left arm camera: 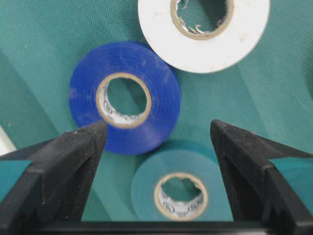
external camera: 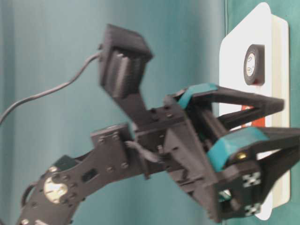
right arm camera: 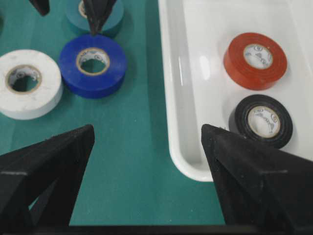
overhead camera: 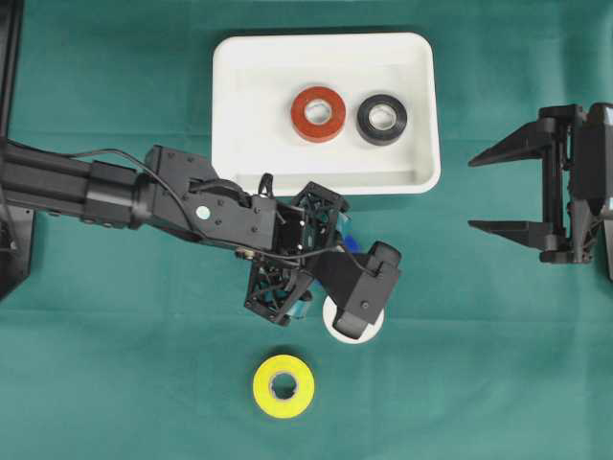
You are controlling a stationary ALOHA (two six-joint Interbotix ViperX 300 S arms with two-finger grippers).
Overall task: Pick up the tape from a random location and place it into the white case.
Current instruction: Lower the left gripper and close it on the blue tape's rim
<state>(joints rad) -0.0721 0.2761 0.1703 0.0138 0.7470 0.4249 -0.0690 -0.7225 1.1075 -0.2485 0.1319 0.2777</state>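
The white case (overhead camera: 239, 96) lies at the back of the green cloth and holds a red tape (overhead camera: 318, 113) and a black tape (overhead camera: 381, 119). My left gripper (overhead camera: 305, 254) hangs open just in front of the case, over a cluster of rolls. In the left wrist view a teal tape (left arm camera: 146, 188) lies flat between the open jaws of that gripper (left arm camera: 157, 128), with a blue tape (left arm camera: 161, 93) beyond it and a white tape (left arm camera: 203, 49) farther off. Nothing is held. My right gripper (overhead camera: 474, 195) stands open and empty to the right of the case.
A yellow tape (overhead camera: 283, 386) lies alone near the front edge. The left arm's camera housing covers most of the white tape (overhead camera: 375, 331) from above. In the right wrist view the case's rim (right arm camera: 168, 98) lies between the red and black tapes and the cluster.
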